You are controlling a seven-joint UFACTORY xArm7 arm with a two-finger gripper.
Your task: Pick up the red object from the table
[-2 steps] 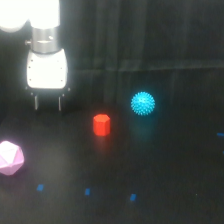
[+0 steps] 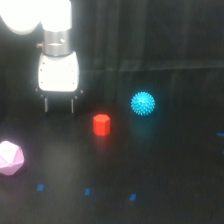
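Three objects on black table (image 2: 165, 170). Red object (image 2: 101, 124): hexagonal block, upright, flat top up, near centre of the exterior view. Cyan spiky ball (image 2: 143, 103): toward the exterior view's right of block, slightly farther back, apart from it. Pink polyhedron (image 2: 10, 158): at the exterior view's left edge, well apart. Gripper (image 2: 59, 105): white body, two thin dark fingers spread apart, holding nothing, to the exterior view's left of block and behind it, not touching. Small blue marks (image 2: 87, 191) along table front.
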